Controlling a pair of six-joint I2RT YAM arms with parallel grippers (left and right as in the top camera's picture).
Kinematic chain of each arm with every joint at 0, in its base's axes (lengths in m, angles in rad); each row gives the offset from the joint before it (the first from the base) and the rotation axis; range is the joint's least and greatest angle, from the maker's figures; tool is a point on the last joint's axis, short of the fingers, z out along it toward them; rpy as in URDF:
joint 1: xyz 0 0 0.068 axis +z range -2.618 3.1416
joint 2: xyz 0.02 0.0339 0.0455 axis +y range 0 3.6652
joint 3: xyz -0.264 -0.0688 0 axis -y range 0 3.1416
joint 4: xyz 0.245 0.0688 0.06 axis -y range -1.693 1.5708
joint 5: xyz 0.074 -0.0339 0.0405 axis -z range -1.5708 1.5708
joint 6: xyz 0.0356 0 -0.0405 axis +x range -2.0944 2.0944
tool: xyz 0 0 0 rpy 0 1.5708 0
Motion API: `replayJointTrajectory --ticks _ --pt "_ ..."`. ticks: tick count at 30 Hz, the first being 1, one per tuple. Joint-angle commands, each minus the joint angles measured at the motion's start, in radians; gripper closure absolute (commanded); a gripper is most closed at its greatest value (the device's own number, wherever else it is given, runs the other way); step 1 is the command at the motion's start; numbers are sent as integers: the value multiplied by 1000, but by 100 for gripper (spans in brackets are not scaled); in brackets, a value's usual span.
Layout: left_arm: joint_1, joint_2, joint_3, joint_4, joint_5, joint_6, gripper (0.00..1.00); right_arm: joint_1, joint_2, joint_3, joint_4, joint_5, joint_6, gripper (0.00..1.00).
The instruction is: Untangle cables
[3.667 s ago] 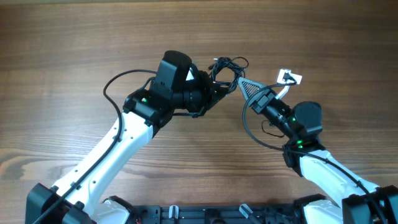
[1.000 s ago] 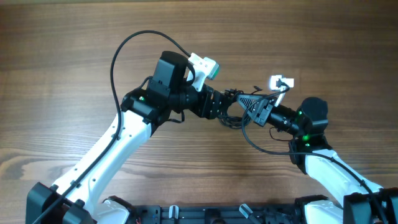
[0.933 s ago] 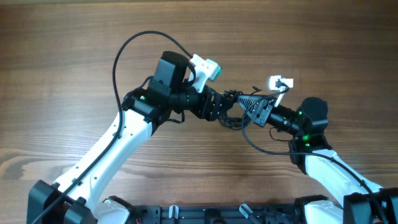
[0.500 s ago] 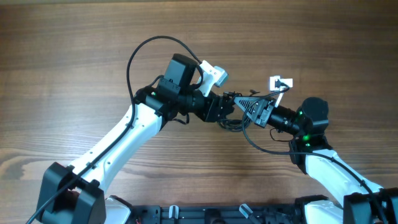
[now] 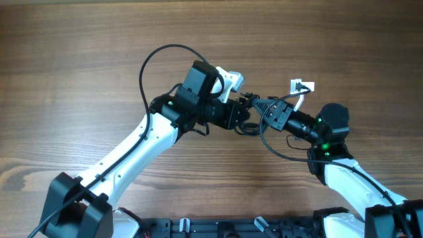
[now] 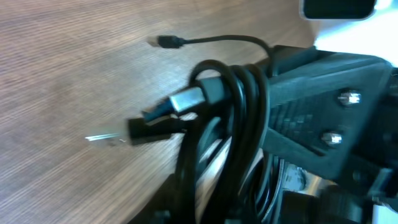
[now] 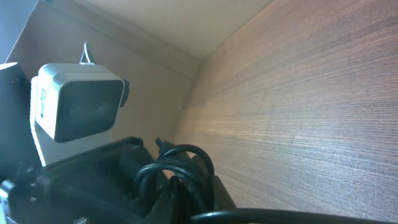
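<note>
The left hand [image 5: 244, 111] and right hand [image 5: 259, 106] crowd the cables [image 6: 252, 106]; whether either is clamped, I cannot tell. Pulling apart could cinch the loops tighter.

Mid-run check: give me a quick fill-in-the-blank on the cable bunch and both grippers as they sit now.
1. In the left wrist view, the cables form bunched loops coloured ___.
2. One plug end shows against the ___ table.
3. Overhead, the cables sit ___ the left gripper and the right gripper.
Missing words: black; wooden; between.
</note>
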Motion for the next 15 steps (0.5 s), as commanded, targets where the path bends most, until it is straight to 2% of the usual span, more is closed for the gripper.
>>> replayJointTrajectory --ticks 1,2,4,5,6,7,10,13,15 --pt "-14 8 3 6 -62 3 96 0 -3 12 -6 6 -71 82" --pt "-8 8 3 6 -62 3 96 -7 -3 12 -15 6 -100 74" --pt "13 8 3 8 -63 -10 96 -39 -3 12 -50 6 -105 46" --pt "26 8 3 12 -88 -51 96 -64 -3 12 -77 6 -105 37" --pt "45 8 3 23 -154 -149 96 -103 -3 12 -123 5 -104 22" --pt "61 8 3 34 -225 -264 96 -140 -3 12 -161 -2 -100 13" --pt "68 8 3 58 -336 -446 96 -161 -3 12 -166 -71 -99 12" --pt "66 8 3 63 -432 -669 96 -159 -3 12 -156 -211 -94 23" --pt "66 8 3 63 -445 -821 96 -156 -3 12 -155 -271 -93 36"
